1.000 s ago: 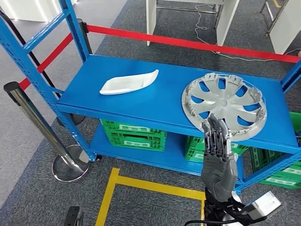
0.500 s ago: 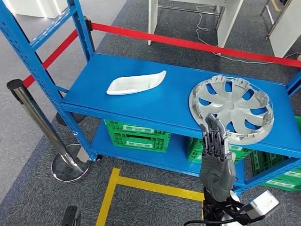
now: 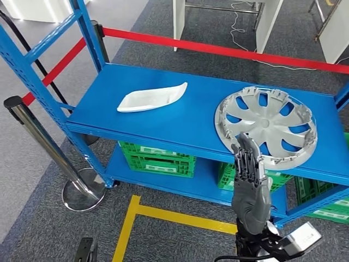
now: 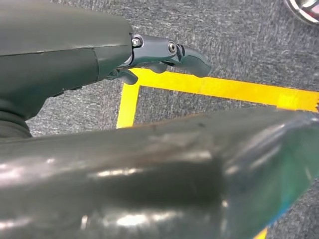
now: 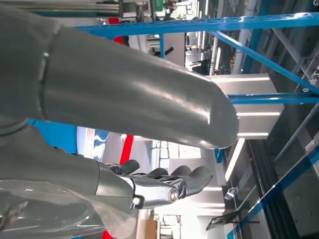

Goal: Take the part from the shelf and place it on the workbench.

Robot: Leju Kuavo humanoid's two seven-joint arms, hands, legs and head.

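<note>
right hand [image 3: 250, 188] spread, holding nothing | hubcap [image 3: 265, 125] overhangs shelf [image 3: 181, 123] edge just beyond fingertips | we fear a nudge tips it off

I see a blue shelf [image 3: 185, 125] carrying a white curved part [image 3: 150, 97] and a silver hubcap [image 3: 265, 124].

— How many parts lie on the blue shelf [image 3: 164, 123]?
— Two: one silver wheel cover [image 3: 265, 126] and one white curved part [image 3: 150, 97].
— And the green crates [image 3: 156, 158] underneath?
— At least four that I can make out, though the ones on the right are partly hidden.
— Barrier posts?
— Two: one chrome post [image 3: 45, 143] in front and one dark post [image 3: 100, 41] behind the frame.
— Red belts?
— Two red belts [image 3: 230, 52] meeting at the dark post.
</note>
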